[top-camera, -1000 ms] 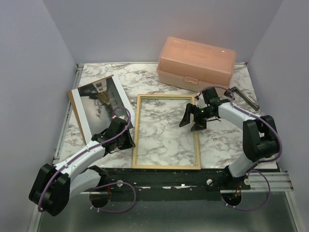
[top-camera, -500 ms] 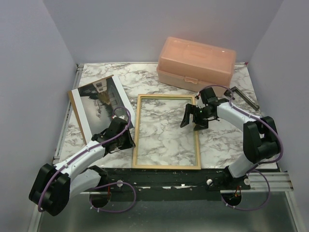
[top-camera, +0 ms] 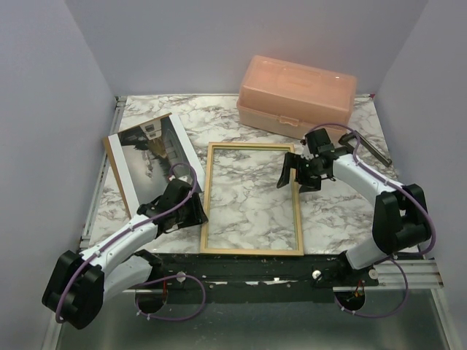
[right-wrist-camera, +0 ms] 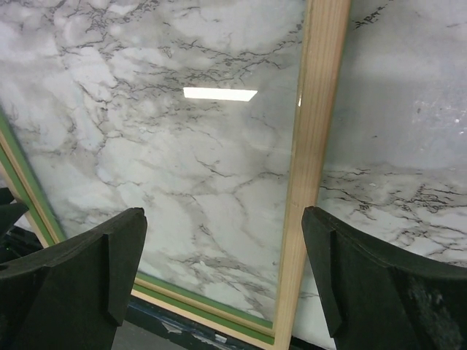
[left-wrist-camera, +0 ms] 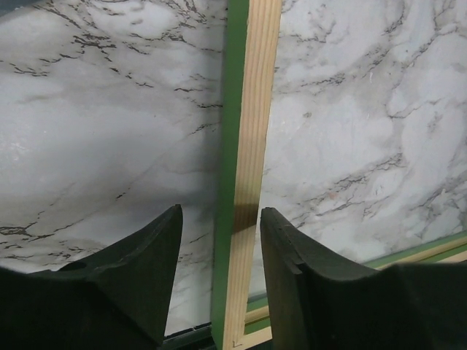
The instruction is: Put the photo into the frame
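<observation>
Black left claw (left-wrist-camera: 221, 219) has its fingers parted on either side of the left rail of the thin rectangular frame (top-camera: 252, 251), which lies pale wood side up with green at its edge, flat in the middle of the white marble surface (top-camera: 336, 211). Black right claw (right-wrist-camera: 222, 215) hangs spread wide above the frame's upper right rail. Grey misty paper photo (top-camera: 149, 157) lies at the upper left, just outside the frame, with a peach plastic box (top-camera: 295, 91) at the top right.
</observation>
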You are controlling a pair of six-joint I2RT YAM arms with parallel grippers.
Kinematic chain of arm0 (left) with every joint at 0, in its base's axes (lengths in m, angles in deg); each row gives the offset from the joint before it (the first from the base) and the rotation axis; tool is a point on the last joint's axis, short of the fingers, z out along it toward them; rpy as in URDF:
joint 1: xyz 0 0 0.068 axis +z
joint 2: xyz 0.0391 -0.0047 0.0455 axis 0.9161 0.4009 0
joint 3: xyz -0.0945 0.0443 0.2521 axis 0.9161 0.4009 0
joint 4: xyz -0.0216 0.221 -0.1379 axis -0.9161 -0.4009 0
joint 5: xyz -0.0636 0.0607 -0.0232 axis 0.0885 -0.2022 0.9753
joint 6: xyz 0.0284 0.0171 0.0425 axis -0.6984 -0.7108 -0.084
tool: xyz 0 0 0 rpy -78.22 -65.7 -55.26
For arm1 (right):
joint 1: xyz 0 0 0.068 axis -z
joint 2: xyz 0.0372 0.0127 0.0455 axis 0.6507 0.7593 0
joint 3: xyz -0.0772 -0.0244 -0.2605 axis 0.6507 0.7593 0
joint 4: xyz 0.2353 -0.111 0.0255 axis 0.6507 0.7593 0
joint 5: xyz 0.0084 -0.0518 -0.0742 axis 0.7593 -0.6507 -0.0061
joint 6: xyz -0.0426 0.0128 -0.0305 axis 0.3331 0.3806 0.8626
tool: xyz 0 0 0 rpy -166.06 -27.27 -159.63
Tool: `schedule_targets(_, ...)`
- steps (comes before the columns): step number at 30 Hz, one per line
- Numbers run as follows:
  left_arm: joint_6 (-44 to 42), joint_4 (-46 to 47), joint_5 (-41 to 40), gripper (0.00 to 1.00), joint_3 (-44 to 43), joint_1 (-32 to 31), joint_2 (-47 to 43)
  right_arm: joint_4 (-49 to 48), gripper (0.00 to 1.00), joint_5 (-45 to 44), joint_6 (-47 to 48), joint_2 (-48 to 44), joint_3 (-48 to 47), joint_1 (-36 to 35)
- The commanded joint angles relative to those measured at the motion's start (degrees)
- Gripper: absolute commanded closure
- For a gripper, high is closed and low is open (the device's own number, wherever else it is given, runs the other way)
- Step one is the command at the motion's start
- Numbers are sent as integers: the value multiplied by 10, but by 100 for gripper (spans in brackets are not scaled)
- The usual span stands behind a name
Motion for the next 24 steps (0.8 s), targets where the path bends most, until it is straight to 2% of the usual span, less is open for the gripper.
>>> schedule_targets(1, -5, 9, 9, 49, 15, -1, -8, 23, 4, -26, 6, -22, -19, -3)
schedule_targets(9, -2, 44, 25, 54, 29, -1, 6, 21, 4, -4, 0, -44, -9, -3)
schedule_targets(19, 1, 75, 48, 76, 22, -2, 22, 25, 4, 13, -5, -64, -7, -3)
schedule_targets(24, -2, 81, 56, 78, 9, -6, 30, 34, 4, 13, -2, -70, -17, -3)
